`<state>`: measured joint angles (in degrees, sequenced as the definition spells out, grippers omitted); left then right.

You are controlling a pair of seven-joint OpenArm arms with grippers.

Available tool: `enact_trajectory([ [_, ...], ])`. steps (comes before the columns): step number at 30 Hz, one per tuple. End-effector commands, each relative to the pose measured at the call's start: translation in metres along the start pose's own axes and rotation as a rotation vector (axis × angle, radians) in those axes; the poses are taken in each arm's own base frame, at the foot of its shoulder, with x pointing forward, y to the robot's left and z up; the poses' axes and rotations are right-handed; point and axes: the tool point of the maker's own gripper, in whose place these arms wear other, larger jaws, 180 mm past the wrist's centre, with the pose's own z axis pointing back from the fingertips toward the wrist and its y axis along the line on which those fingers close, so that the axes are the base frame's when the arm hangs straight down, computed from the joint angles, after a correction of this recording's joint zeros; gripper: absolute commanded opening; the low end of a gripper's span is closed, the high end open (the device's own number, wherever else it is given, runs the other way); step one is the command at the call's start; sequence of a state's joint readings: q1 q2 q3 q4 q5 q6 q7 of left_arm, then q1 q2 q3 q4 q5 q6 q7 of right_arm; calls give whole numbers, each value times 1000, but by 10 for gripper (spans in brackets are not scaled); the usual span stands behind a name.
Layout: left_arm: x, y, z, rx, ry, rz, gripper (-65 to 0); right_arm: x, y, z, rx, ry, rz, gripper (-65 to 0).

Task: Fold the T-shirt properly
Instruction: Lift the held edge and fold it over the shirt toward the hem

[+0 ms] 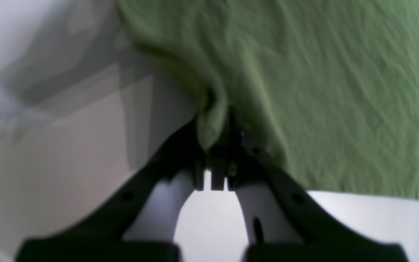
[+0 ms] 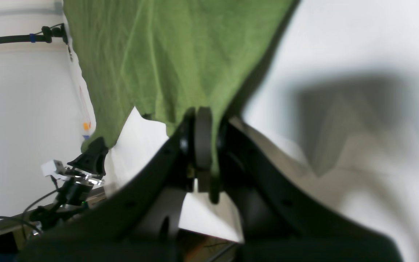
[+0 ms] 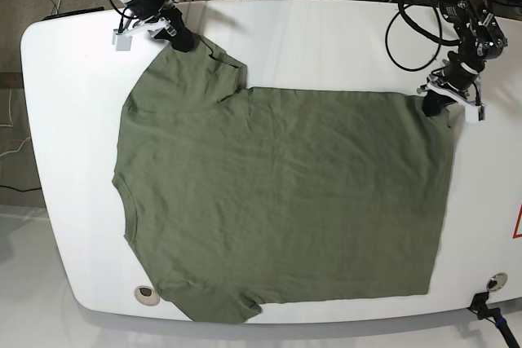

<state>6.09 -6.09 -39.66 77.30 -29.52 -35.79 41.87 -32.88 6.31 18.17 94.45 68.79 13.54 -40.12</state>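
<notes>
My left hand [image 1: 215, 145] is clamped on a bunched fold of the T-shirt [image 1: 322, 91]; its wrist view shows green cloth gathered between the dark fingers, which stand together with only fabric between them. My right hand [image 2: 204, 145] is likewise closed on the shirt, a flap of cloth pinched between its fingers and draped upward across its wrist view.

Neither wrist view tells me which part of the garment I hold. The base view does: my left hand [image 3: 432, 105] grips the hem corner at the far right edge of the shirt, and my right hand [image 3: 181, 38] grips the tip of the far sleeve at the upper left. From above, too, the fingers themselves can be seen closed on the cloth.

The T-shirt [image 3: 285, 201] lies spread flat on the white worktop [image 3: 73, 120], collar toward the left, hem toward the right, slightly wrinkled, its near sleeve at the front edge. The right wrist view shows my other arm's hand [image 2: 91, 154] holding the far corner, the cloth stretched between the two. The base view shows black cables [image 3: 408, 30] looping on the worktop beside my left arm.
</notes>
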Motion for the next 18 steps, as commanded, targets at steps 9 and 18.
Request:
enact_trajectory([
  [9, -1, -13, 48, 16, -3, -189, -650, -5, 17, 27, 20, -15, 56, -650],
  [18, -28, -26, 96, 4, 75, -342, -650, -28, 24, 68, -18, -13, 77, -650],
])
